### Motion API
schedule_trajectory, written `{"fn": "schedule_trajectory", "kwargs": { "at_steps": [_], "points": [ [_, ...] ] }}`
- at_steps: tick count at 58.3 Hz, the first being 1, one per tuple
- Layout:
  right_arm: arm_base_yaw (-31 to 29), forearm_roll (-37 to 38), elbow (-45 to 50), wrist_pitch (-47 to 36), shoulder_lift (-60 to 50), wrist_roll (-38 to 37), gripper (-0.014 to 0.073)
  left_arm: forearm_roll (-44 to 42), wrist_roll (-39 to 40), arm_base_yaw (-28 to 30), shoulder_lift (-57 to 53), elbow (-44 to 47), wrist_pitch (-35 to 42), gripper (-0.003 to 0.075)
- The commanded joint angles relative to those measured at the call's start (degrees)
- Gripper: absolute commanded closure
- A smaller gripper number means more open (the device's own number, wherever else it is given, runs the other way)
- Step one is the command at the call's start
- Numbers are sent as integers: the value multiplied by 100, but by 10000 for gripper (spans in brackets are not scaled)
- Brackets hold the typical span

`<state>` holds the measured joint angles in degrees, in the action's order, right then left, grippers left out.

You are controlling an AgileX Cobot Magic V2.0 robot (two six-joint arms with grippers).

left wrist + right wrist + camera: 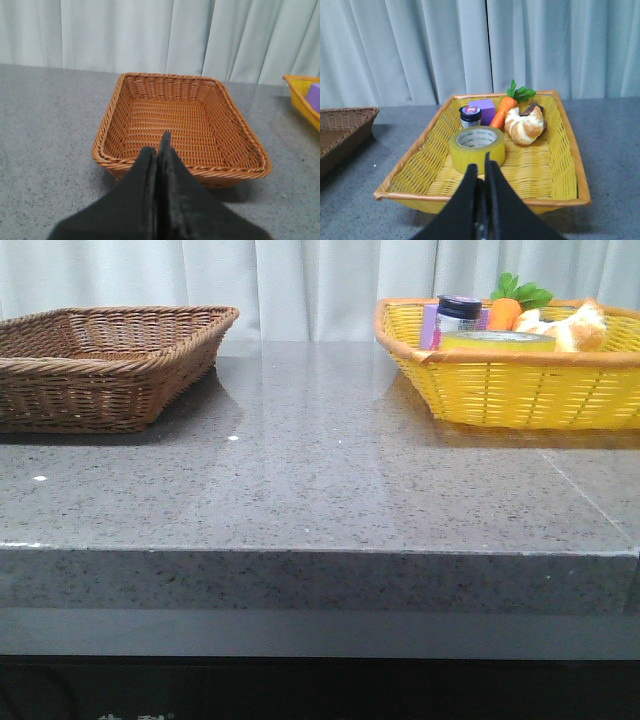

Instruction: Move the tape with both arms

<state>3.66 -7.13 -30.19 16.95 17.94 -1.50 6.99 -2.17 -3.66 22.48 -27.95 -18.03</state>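
Note:
The tape [477,148], a wide yellow roll with a white core and green lettering, lies flat in the yellow basket [410,170], towards its near side. In the front view the tape [497,341] shows just above the yellow basket's rim [500,358] at the back right. My right gripper [481,165] is shut and empty, in front of the basket, short of the tape. My left gripper [159,145] is shut and empty, in front of the brown wicker basket [150,92], short of it. Neither gripper shows in the front view.
The yellow basket also holds a dark-lidded jar [470,116], a purple block [483,107], a toy carrot [501,111] and a croissant [525,125]. The brown basket [100,365] stands at the back left. Grey stone table [320,480] lies between them; curtains hang behind.

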Motion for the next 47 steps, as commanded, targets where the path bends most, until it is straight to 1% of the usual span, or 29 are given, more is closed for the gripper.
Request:
{"fn": "schedule_trajectory", "kwargs": {
  "at_steps": [1,9,11,13,15,16,18,20,21,25,28,30,33,40,47],
  "points": [
    [-37,2,-465,-94,563,53,682,59,66,5,463,-326,335,740],
    [-37,2,-597,-22,950,53,675,59,66,5,609,-360,335,730],
    [-37,2,-597,-15,973,53,653,59,66,5,609,-360,335,706],
    [-37,2,-597,-15,995,53,614,59,66,5,609,-360,335,663],
    [-37,2,-597,-15,995,53,559,59,66,5,609,-360,335,606],
    [-37,2,-597,-15,995,53,517,59,66,5,609,-360,335,580],
    [-37,2,-597,-15,995,53,456,59,66,5,609,-360,335,508],
    [-37,2,-597,-15,995,53,354,59,66,5,609,-360,335,428],
    [-37,2,-597,-15,995,53,319,59,66,5,609,-360,335,378],
    [-37,2,-597,-15,995,53,160,59,66,5,609,-360,335,223],
    [-37,2,-597,-23,995,53,74,59,66,5,609,-360,335,141],
    [-37,2,-597,-53,1002,53,39,59,66,5,609,-360,335,113],
    [-37,2,-597,-117,1007,53,15,59,66,5,609,-360,335,107],
    [-37,2,-633,-486,1245,53,26,59,66,5,609,-360,335,129],
    [-37,2,-1004,-580,2129,53,26,59,66,5,609,-360,323,158]
  ]
}}
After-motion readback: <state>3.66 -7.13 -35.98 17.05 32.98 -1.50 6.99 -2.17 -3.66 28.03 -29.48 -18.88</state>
